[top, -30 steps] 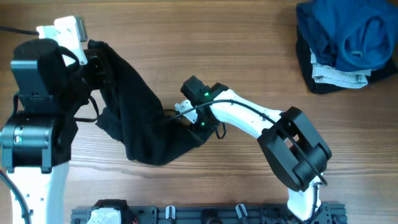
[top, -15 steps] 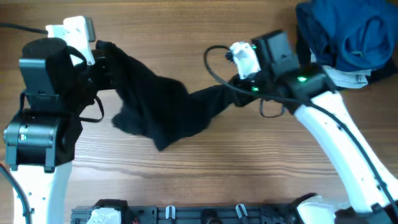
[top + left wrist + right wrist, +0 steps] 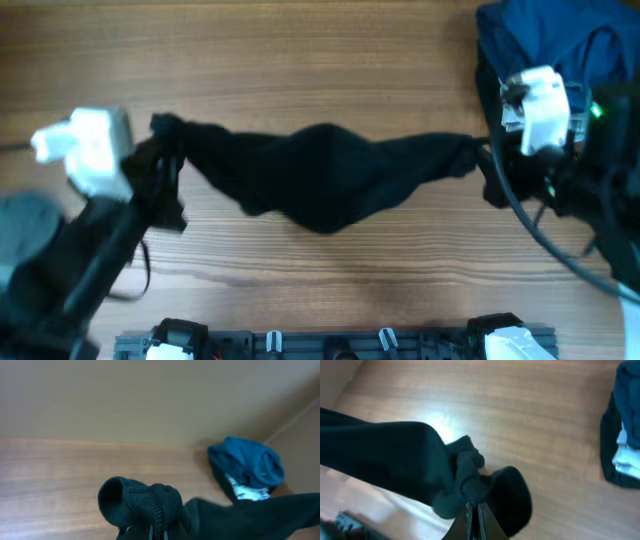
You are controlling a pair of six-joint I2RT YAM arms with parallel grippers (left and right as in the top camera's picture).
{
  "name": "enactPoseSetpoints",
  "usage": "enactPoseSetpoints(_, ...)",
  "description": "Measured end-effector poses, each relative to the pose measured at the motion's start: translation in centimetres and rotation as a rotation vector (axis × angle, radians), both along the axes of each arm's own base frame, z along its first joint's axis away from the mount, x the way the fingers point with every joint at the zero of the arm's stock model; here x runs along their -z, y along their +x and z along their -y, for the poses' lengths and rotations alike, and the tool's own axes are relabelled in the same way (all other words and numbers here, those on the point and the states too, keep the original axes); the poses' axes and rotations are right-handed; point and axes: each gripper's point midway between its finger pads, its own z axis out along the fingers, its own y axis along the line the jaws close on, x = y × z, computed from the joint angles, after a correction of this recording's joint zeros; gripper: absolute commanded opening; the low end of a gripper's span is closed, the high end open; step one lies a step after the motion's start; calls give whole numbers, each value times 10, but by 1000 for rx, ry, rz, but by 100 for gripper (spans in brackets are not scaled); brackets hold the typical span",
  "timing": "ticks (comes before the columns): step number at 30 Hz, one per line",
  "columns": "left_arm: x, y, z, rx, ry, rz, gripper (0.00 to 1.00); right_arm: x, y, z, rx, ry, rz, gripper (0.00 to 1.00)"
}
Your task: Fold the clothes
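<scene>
1. The garment [image 3: 330, 185] hangs stretched between 2 grippers, left of the blue pile [image 3: 560, 40]. It sags at mid-span and appears to be off the table [image 3: 300, 60].
2. The left gripper [image 3: 165, 150] is clenched on a bunched end, well apart from the pile. The right gripper [image 3: 478, 158] is clamped on the other end, just beside the pile.
3. Judgement: spreading is the step in hand. Lower both ends together, level and taut, clear of the pile, so the cloth lands flat.
4. Surface: wood-grain. Room: plain beige wall [image 3: 150, 395] behind the pile.
</scene>
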Motion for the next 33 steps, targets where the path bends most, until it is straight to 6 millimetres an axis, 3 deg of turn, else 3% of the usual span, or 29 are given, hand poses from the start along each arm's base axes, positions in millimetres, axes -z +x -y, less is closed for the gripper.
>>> enactPoseSetpoints(4,-3,-24,-5,-2,-15,16,4,-12,-26,13,68,-3,20,4)
enactPoseSetpoints(6,1,-17,-9,-35,-5,-2,4,-17,-24,22,128,-16,42,4)
enactPoseSetpoints(8,8,-4,-14,-78,15,-30,4,-20,-10,26,165,-24,68,4)
enactPoseSetpoints(10,23,34,-19,-147,53,-89,4,-15,19,26,189,-41,59,4)
enactPoseSetpoints(12,45,76,-15,-177,87,-160,4,4,66,21,196,-60,14,4)
enactPoseSetpoints(14,89,137,-7,-199,131,-262,4,49,125,14,198,-90,-78,4)
enactPoseSetpoints(17,133,205,5,-215,148,-289,4,91,210,1,197,-83,-38,4)
enactPoseSetpoints(18,147,223,7,-223,153,-291,53,106,238,-3,196,-79,-9,9)
enactPoseSetpoints(19,158,249,10,-238,149,-261,100,119,264,-7,194,-74,27,51)
enactPoseSetpoints(20,166,261,11,-246,151,-250,100,126,287,-10,193,-65,77,99)
enactPoseSetpoints(21,179,288,11,-271,143,-211,100,143,309,-14,193,-59,105,99)
enactPoseSetpoints(22,189,300,8,-286,143,-205,100,151,316,-15,192,-59,107,100)
enactPoseSetpoints(25,237,308,-10,-330,179,-304,100,165,317,-16,179,-62,79,100)
enactPoseSetpoints(28,257,289,-24,-340,213,-423,100,183,274,-14,148,-75,-113,100)
enactPoseSetpoints(29,259,284,-24,-329,214,-447,99,190,255,-16,131,-74,-194,95)
enactPoseSetpoints(30,271,258,-20,-284,223,-560,98,195,237,-18,110,-63,-269,90)
enactPoseSetpoints(33,282,225,-3,-172,186,-699,84,211,203,-30,57,-46,-402,83)
